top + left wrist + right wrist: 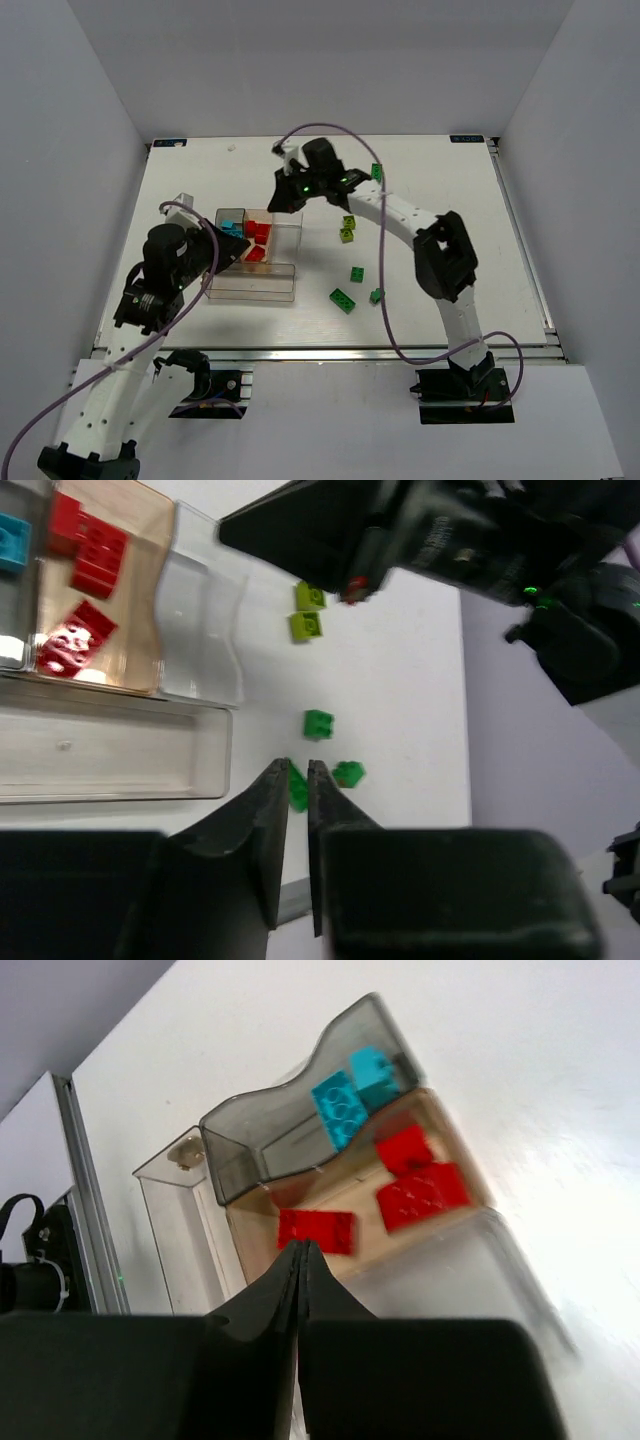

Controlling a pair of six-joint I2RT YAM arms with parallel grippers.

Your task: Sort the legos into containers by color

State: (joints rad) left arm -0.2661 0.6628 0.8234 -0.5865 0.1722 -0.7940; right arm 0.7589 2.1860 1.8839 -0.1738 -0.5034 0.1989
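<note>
Green legos (318, 723): light, rigid, slick; pinch across flat sides. You'll find them just beyond the left gripper (298, 772), nearly closed, empty. Right gripper (301, 1250): pressed together, empty, above containers (300, 1150).

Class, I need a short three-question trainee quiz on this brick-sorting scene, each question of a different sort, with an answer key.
1. True or false: the cyan bricks lie in the smoky grey bin.
2. Which colour fills the tan bin? A) red B) lime C) cyan
3. Fill in: both the left gripper and right gripper are ____.

Key: 1 true. 2 A, the red bricks. 3 shut, neither seen holding a brick.
</note>
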